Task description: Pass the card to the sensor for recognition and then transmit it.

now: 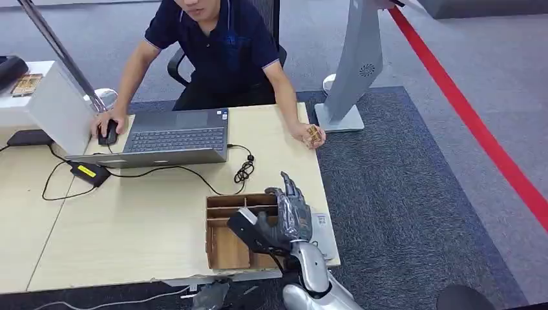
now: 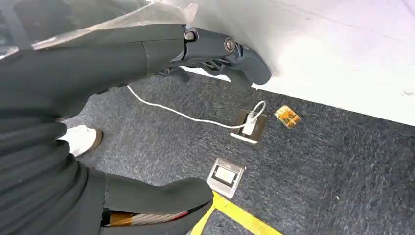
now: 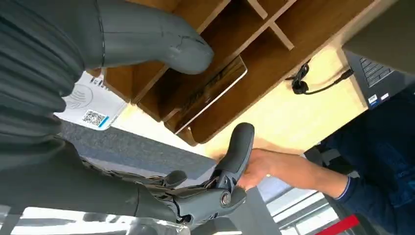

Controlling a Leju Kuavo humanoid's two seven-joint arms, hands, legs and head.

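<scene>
Card (image 1: 314, 134): small, gold-brown, held in the person's hand (image 1: 305, 134) at the far right edge of the table (image 1: 142, 226), well apart from both robot hands.
Right hand (image 1: 291, 210): raised over the right end of the box (image 1: 223, 248), fingers spread and pointing up and away from the robot, holding nothing; in the right wrist view its thumb (image 3: 161, 44) hangs over the box and one finger (image 3: 240, 147) crosses in front of the person's hand.
Left hand (image 2: 147, 122): hangs beside the table over dark carpet, fingers (image 2: 230, 54) stretched out and thumb (image 2: 161, 193) well apart from them, nothing between them; a gold and red edge shows under the thumb, too hidden to name.
Box: wooden, open-topped, split by slats into compartments, at the near right corner of the table.
Slab (image 3: 210, 90): flat, pale-edged, lying aslant in one compartment; what it is I cannot tell.
Label (image 3: 90, 105): white sheet with a QR code, on the table just beside the box.
Person (image 1: 216, 51): seated at the far side, other hand on a mouse (image 1: 108, 132) beside an open laptop (image 1: 171, 139).
Floor: a white cable (image 2: 181, 115) runs to a socket plate (image 2: 249, 128), with a small gold item (image 2: 287, 116) near it.
</scene>
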